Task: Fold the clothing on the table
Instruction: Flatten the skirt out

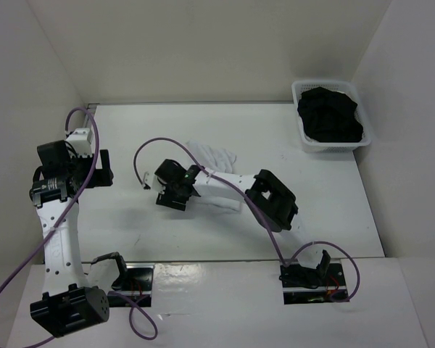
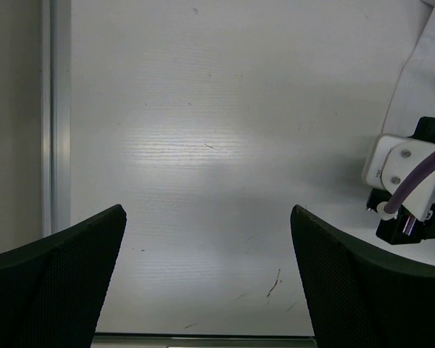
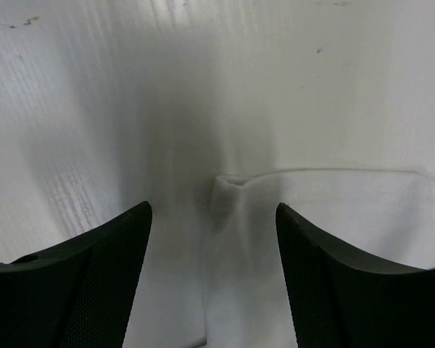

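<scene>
Garment point(image 1: 216, 155) lies mid-worktop point(image 1: 326, 217), bunched. Right jaws are partly open and straddle its corner point(image 3: 230, 185), gripping nothing. Left jaws are wide open and empty, at 9 o'clock. Best to sink lower and take the full corner thickness before closing, so no layer slips.

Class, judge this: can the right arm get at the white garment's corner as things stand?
Probably yes. The right gripper hangs over the white garment, jaws open to either side of its corner, and nothing lies in the way.
</scene>
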`<state>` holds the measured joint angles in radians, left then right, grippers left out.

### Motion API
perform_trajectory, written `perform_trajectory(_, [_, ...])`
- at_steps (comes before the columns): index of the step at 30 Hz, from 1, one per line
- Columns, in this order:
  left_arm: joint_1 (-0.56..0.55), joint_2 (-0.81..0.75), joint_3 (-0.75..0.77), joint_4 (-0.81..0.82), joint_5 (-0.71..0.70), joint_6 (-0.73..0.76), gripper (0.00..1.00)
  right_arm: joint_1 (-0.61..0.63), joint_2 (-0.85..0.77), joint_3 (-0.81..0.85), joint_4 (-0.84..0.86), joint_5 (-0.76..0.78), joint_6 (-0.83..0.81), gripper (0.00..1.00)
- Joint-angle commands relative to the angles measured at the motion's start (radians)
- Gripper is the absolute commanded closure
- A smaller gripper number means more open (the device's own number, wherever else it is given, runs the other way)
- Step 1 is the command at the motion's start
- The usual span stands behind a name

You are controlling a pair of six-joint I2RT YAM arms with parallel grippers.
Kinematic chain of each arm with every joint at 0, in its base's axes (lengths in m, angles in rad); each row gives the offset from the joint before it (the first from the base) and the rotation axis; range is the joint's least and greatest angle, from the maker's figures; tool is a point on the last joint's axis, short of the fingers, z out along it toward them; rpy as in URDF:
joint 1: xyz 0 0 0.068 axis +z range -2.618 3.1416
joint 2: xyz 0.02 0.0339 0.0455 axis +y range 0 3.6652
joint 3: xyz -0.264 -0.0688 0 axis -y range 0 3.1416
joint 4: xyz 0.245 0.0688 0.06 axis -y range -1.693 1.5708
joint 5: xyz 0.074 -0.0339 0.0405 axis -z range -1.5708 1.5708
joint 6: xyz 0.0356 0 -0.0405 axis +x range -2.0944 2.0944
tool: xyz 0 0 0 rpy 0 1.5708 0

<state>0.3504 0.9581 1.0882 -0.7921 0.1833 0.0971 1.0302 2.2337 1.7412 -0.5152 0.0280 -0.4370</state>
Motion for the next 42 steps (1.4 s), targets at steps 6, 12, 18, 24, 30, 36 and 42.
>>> perform_trajectory(6, [0.005,-0.016,-0.004,0.017,0.001,-0.023,0.0,-0.03,0.024,0.044,0.043,0.006,0.004,0.43])
perform_trajectory(12, [0.005,-0.016,-0.004,0.017,0.001,-0.023,0.0,-0.039,0.043,0.063,0.034,0.006,0.004,0.98])
perform_trajectory(18, [0.005,0.005,-0.004,0.017,0.019,-0.014,0.0,-0.039,-0.057,0.162,-0.037,-0.017,0.014,1.0])
perform_trajectory(24, [0.005,0.059,0.024,0.017,0.094,0.01,0.0,-0.197,-0.322,0.138,-0.037,0.024,0.004,1.0])
perform_trajectory(30, [-0.004,0.126,0.059,0.017,0.18,0.039,0.0,-0.444,-0.477,-0.034,-0.023,0.035,0.018,1.0])
perform_trajectory(36, [-0.028,0.183,0.094,0.017,0.242,0.07,0.0,-0.627,-0.592,-0.304,0.047,0.047,0.043,0.98])
perform_trajectory(42, [-0.048,0.222,0.095,0.027,0.265,0.081,0.0,-0.682,-0.583,-0.499,0.047,0.148,0.075,1.0])
